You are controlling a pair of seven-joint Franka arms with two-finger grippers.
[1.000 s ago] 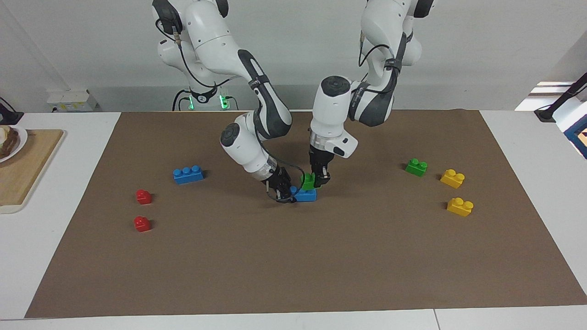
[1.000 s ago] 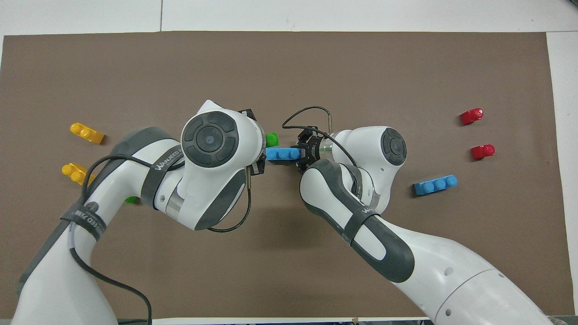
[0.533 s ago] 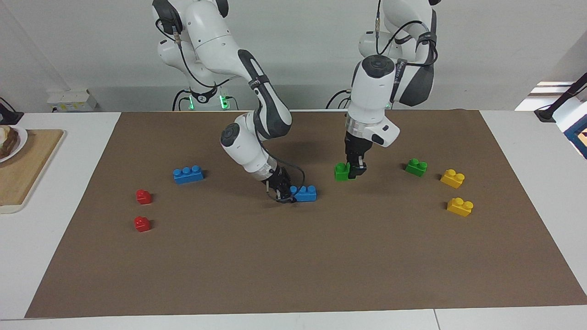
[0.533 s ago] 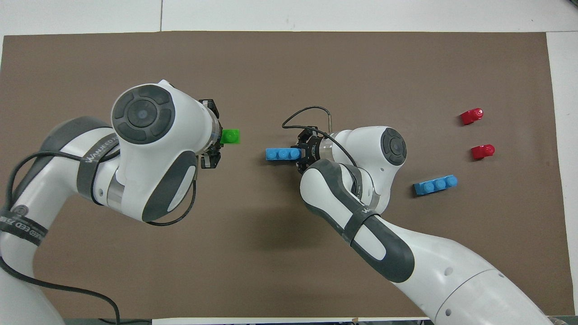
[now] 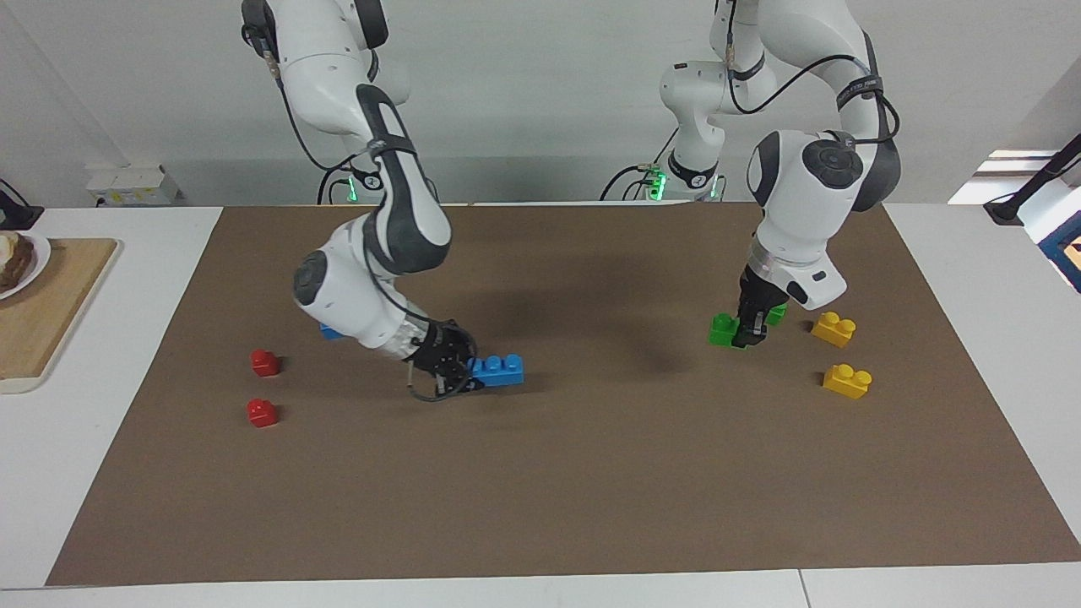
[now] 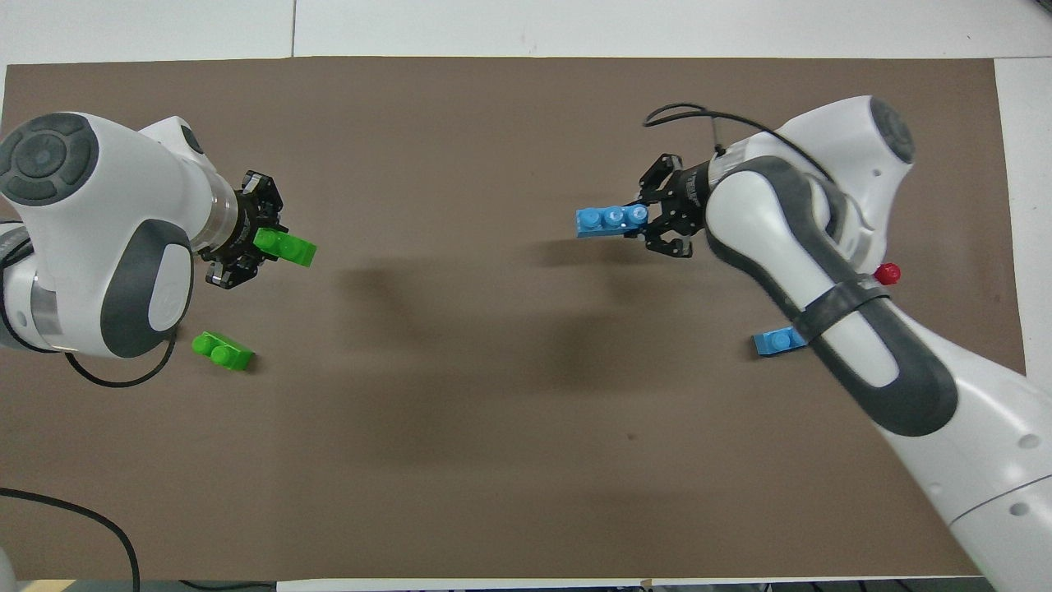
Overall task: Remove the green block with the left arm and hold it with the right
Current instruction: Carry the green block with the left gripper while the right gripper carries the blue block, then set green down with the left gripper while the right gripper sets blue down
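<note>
The green block (image 5: 723,330) is pinched at one end by the left gripper (image 5: 748,331), well above the mat (image 5: 540,473) toward the left arm's end of the table, with its free end sticking out toward the table's middle. It does not touch the mat. It hangs just beside a second green brick (image 6: 222,350), which lies loose on the mat, partly hidden by the gripper in the facing view. Two yellow bricks (image 5: 833,328) sit a little farther toward the table's end.

The separation looks done — the green block is well apart from the blue brick (image 5: 498,369) that the right gripper (image 5: 456,371) pinches by one end, low over the middle of the mat. So the step in hand is likely the set-down. To do it well, the left arm should lower the block flat, studs up, on bare mat clear of the loose green brick and the yellow pair, then part its fingers only once the block rests — a release from the air could tip it. The right arm should keep its fingers pressed on the blue brick and level. A second blue brick (image 6: 777,341) and two red pieces (image 5: 263,362) lie toward the right arm's end, out of the way.
</note>
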